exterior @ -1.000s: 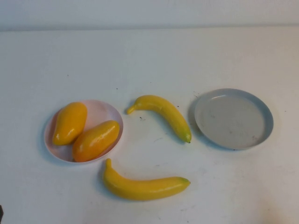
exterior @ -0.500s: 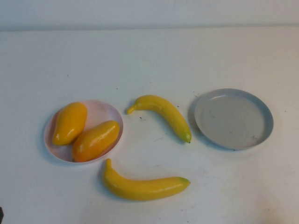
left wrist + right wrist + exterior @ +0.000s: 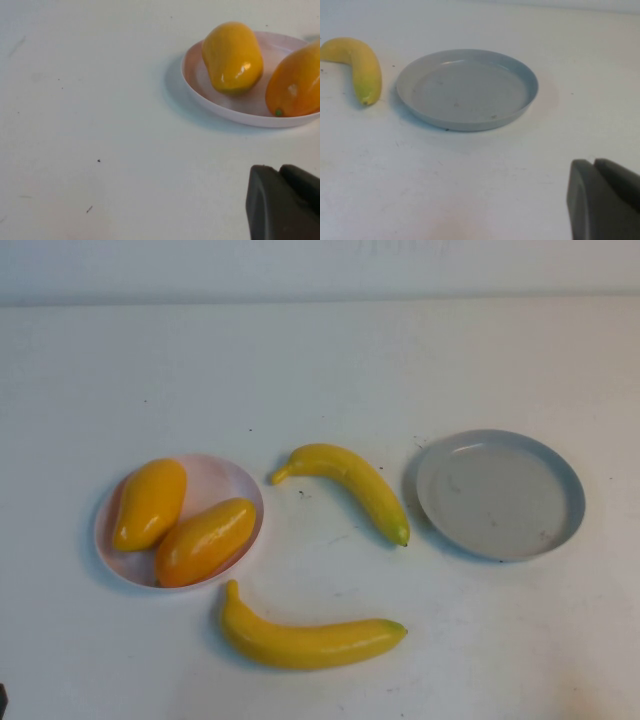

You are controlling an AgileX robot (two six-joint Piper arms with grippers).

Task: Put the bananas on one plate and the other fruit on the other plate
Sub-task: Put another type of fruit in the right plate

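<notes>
1. The bananas: one (image 3: 352,486) lies between the plates, its tip near the grey plate (image 3: 500,494); the other (image 3: 310,637) lies at six o'clock of it, both on the table (image 3: 320,370).
2. They look smooth, stiff and light; probably best pinched mid-body, across the curve.
3. The mango-like fruits (image 3: 150,503) (image 3: 205,540) already fill the pink plate (image 3: 225,475).
4. Left gripper (image 3: 285,205) hovers near the pink plate, right gripper (image 3: 605,200) near the grey one; neither holds anything, and both are fully shut.

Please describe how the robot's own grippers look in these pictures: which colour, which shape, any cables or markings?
Little of them shows. The left gripper, near the pink plate, appears only in its wrist view as dark, matte, blocky finger parts with rounded edges. The right gripper, near the grey plate, looks the same: dark grey-black. No cables, markings or arm links are visible, and the high view shows neither arm.
</notes>
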